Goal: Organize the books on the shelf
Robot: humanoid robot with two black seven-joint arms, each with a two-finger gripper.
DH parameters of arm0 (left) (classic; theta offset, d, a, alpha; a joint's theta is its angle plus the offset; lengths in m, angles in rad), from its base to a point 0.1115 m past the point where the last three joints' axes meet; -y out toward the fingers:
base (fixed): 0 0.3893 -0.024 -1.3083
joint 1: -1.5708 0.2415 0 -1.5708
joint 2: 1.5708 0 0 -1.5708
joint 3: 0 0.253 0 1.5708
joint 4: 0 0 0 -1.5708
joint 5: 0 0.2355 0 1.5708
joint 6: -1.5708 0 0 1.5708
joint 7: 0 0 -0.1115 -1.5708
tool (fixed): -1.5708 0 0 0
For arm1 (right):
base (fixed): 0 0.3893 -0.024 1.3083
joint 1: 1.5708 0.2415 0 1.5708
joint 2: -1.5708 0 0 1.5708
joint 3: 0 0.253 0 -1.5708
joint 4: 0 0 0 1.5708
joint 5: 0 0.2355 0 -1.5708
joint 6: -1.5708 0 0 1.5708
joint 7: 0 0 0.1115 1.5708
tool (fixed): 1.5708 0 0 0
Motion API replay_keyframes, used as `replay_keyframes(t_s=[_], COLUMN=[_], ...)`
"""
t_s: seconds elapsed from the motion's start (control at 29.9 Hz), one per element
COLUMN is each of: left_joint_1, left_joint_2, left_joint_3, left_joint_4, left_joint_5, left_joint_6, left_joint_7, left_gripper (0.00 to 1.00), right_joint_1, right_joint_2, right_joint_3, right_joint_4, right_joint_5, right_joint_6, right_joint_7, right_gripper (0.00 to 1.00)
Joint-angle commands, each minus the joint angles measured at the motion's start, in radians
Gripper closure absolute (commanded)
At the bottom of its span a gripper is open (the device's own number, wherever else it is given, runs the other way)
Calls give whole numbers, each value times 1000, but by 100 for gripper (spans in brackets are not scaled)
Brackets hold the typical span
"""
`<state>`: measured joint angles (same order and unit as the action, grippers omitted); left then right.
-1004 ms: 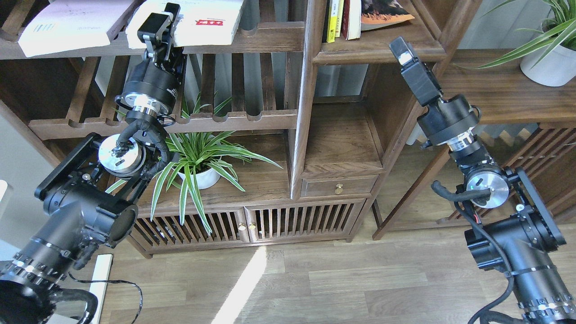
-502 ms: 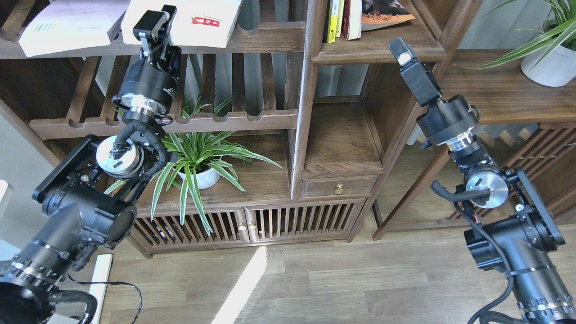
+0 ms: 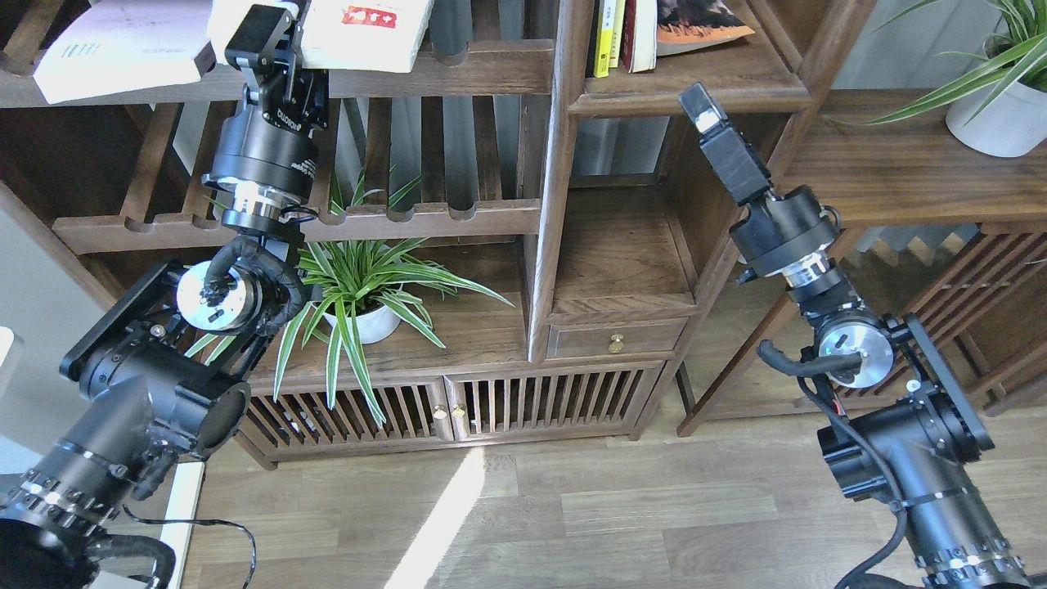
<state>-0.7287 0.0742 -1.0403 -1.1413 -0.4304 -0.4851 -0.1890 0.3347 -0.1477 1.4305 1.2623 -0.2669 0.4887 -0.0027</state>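
My left gripper [image 3: 263,33] is shut on the left corner of the large white book with a red label [image 3: 368,29] and holds it just above the upper slatted rack [image 3: 458,78]. The pale lilac-white book [image 3: 123,45] lies on that rack to the left. The red-and-dark pictorial book [image 3: 695,23] lies on the flat-board shelf [image 3: 695,96] at the upper right. My right gripper [image 3: 700,105] points up just below that shelf's front edge, holding nothing; its fingers cannot be told apart.
Thin yellow and red books [image 3: 612,33] stand upright at the shelf's left. A potted plant [image 3: 360,286] sits under the lower slatted rack [image 3: 327,221]. Another plant in a white pot [image 3: 994,114] stands on the side table at right. A small drawer [image 3: 617,337] is below.
My left gripper has risen and moved slightly left, lifting the white book off the rack. My right arm has shifted left and a little down.
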Motion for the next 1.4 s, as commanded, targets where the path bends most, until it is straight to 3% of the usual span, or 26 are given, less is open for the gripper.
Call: replay_keyframes(t_s=[0.0, 0.54, 0.97, 1.17, 1.37], left_joint_1=[23, 149, 186, 250, 253], left_joint_2=[18, 117, 124, 148, 153], left_joint_3=[22, 49, 48, 39, 39], left_joint_4=[-28, -143, -213, -311, -314], left_joint_5=[19, 85, 159, 231, 246], left_joint_6=[-4, -4, -4, -4, -4], left_joint_7=[3, 9, 6, 5, 9], left_gripper=[96, 97, 96, 96, 96], right_joint_1=[1, 9, -9, -10, -10], right_joint_2=[10, 75, 82, 115, 118], right_joint_3=[-4, -51, -70, -71, -91], right_joint_4=[-4, -15, -15, -24, -26], right_joint_5=[0, 0, 2, 2, 2], right_joint_6=[0, 0, 0, 0, 0], right_joint_7=[-3, -11, -16, -17, -16], right_gripper=[6, 6, 6, 6, 6])
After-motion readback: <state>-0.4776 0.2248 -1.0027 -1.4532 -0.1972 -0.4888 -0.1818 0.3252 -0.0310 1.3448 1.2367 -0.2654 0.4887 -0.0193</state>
